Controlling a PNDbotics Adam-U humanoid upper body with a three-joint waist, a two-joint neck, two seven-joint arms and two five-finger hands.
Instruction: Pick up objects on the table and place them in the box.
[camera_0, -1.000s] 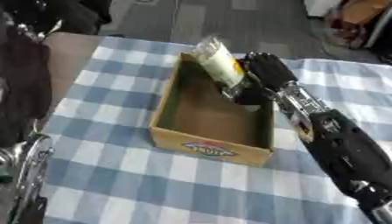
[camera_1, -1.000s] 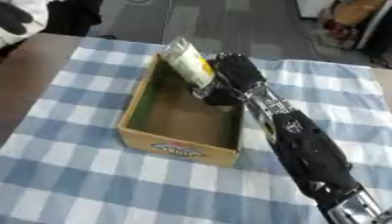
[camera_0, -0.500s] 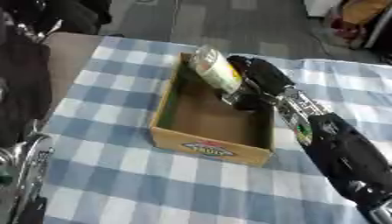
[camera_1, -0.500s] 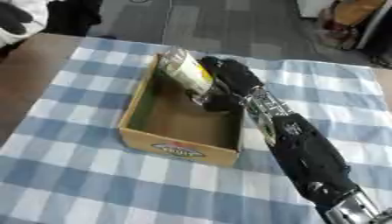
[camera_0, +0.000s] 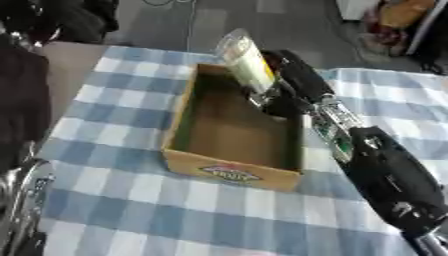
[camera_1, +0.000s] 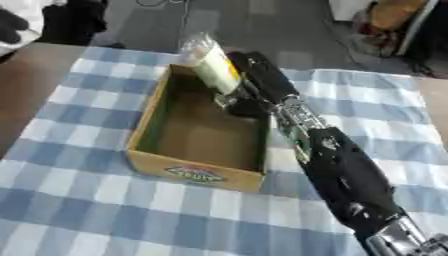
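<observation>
- Gripping a pale bottle-like object, the right hand (camera_0: 293, 82) has its fingers curled round the lower part; it sits over the far right end of the box, arm coming in from the lower right.
- bottle (camera_0: 243, 59): see-through plastic look, whitish-yellow contents or label, rounded body, tilted with the top leaning away toward far left. Held above the box's far end, not yet down inside. Tilt probably just follows the wrist angle as the hand carries it in over the wall.
- box (camera_0: 189, 125): open-top cardboard, rectangular, brown, plain inside, printed oval label on the near outer wall. Nothing else visible inside it. Long axis runs away from the robot, so the arm reaches along the right wall.
- Judgement: placing step in hand, release still to come; bottle needs lowering before letting go or it may tip onto the rim.
- tabletop (camera_0: 131, 200): covered by a blue and white checked cloth, soft, flat.
- left hand (camera_0: 22, 200): silver-black metal showing at the lower left edge, idle; cannot tell how its fingers stand.
</observation>
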